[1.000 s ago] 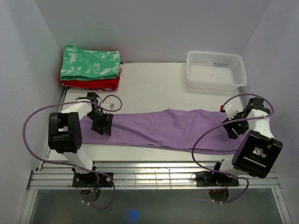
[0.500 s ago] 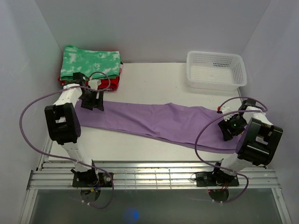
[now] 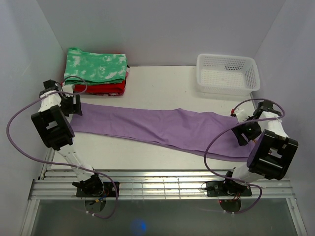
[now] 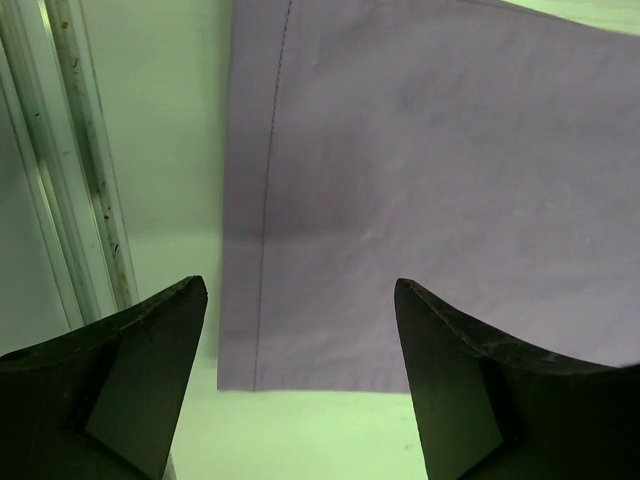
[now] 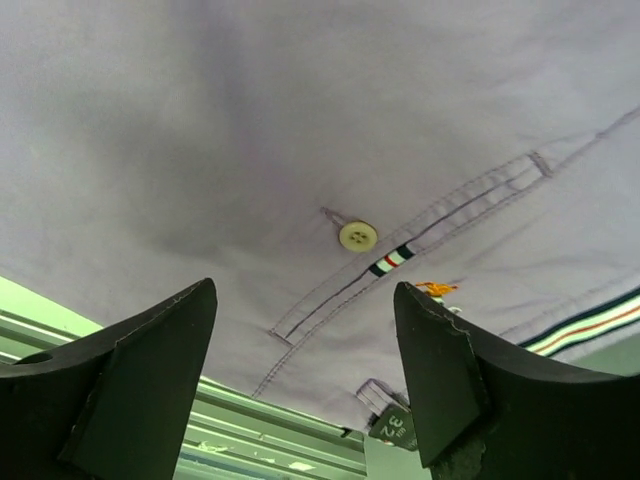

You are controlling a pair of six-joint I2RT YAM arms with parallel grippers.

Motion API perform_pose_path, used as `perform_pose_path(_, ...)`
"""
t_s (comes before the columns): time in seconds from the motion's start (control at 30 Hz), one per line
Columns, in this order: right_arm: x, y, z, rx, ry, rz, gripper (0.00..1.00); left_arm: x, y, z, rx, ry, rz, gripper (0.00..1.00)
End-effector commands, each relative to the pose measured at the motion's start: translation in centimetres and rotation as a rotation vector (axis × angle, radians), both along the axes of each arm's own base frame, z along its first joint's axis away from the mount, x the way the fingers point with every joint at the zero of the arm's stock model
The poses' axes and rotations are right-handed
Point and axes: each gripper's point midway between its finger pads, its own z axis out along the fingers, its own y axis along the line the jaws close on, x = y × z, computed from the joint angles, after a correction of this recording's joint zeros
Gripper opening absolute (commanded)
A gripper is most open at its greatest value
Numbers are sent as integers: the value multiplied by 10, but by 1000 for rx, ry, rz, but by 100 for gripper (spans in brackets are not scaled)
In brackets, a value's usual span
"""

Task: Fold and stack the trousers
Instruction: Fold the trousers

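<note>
The lavender trousers point(image 3: 162, 127) lie stretched flat across the table, slanting from back left to front right. My left gripper point(image 3: 74, 104) hovers at the leg-hem end, open and holding nothing. In the left wrist view the hem point(image 4: 400, 200) lies flat below the open left gripper point(image 4: 300, 290). My right gripper point(image 3: 244, 132) is over the waist end, also open. The right wrist view shows the waist point(image 5: 300, 120) with a pale button point(image 5: 358, 236) and a pocket seam under the open right gripper point(image 5: 305, 292).
A folded green-and-white garment point(image 3: 96, 69) rests on a folded red one point(image 3: 101, 88) at the back left, just behind the hem end. A white mesh basket point(image 3: 227, 73) stands at the back right. Metal rails point(image 4: 85, 180) border the table edge.
My left gripper carried the leg end toward the back left, laid it out and opened, then drew off to the far left. The right gripper stayed over the waist.
</note>
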Motion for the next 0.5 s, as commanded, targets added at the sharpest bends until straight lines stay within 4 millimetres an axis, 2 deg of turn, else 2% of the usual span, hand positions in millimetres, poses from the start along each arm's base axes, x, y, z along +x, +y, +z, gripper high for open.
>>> perform_pose_path(0.0, 4, 1, 22, -1, -37, 16, 77, 14, 14, -8, 66, -27, 9, 86)
perform_pose_path(0.2, 0, 6, 33, 14, -46, 14, 78, 11, 21, -48, 71, 33, 52, 84)
perform_pose_path(0.27, 0, 6, 35, 12, -45, 12, 77, 8, 20, -55, 70, 43, 52, 83)
perform_pose_path(0.4, 0, 6, 38, 8, -49, 20, 77, -9, 2, -73, 6, 78, 22, 79)
perform_pose_path(0.47, 2, 5, 40, 10, -48, 15, 76, -12, -6, -73, -27, 71, 8, 75)
